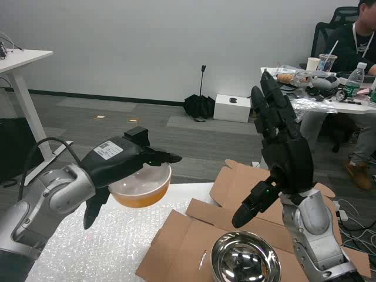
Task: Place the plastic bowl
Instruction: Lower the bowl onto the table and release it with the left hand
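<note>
Nearest, at the bottom edge right of centre, a shiny metal bowl sits in an open cardboard box whose flaps fold out to the left and to the far right. The box rests on the white table, which is covered with bubble wrap on the near left.

Over the left part of the table, the left hand grips the plastic bowl from above: its fingers lie across the top of the rim and the thumb hangs down on the near left side. The bowl is orange with a pale inside, held in the air, mouth up and slightly tilted, above the table just left of the box and clear of both.

On the right, the right hand is raised above the box and the metal bowl, holding nothing. Its fingers point up and away, close together, and the thumb points down to the left.

Farther off, on the grey floor, a white box stands against the wall with a folded black umbrella just to its left. At the far left is a white desk. At the far right a person sits at a table crowded with a paper cup, a water bottle and other small things too cluttered to name
</note>
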Motion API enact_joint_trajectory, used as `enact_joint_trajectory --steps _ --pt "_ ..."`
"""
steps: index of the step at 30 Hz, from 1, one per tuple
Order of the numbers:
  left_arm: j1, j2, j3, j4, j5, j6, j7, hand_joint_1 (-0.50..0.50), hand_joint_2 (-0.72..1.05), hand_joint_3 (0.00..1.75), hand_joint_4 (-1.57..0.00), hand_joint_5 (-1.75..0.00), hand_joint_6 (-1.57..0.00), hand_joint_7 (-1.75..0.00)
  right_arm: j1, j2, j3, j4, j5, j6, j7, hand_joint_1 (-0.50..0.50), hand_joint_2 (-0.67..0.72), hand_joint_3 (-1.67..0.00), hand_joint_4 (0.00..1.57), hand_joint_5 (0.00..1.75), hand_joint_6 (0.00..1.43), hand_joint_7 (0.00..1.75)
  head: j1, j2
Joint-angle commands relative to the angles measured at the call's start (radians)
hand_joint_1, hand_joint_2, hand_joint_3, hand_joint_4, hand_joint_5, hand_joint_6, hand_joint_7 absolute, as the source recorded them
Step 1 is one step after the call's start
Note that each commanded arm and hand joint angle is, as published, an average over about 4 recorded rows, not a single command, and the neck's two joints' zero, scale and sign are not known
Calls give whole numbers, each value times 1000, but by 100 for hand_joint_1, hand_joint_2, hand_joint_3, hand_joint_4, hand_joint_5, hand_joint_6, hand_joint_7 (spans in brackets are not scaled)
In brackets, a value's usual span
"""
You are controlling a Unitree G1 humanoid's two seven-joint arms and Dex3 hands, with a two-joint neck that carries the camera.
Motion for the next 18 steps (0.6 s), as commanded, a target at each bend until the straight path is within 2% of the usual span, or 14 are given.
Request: enact_joint_trajectory --steps 1,18 --pt "29 9 42 -11 -23 -3 5 -41 -55 9 -157 -175 -147 -161 -26 3 38 30 19 -8 -4 -46 47 0 0 0 0 0 23 -5" --pt "26 8 38 -10 -23 -2 6 -41 -55 9 -157 -175 -147 -161 -25 3 38 33 21 -8 -4 -46 47 0 0 0 0 0 10 -15"
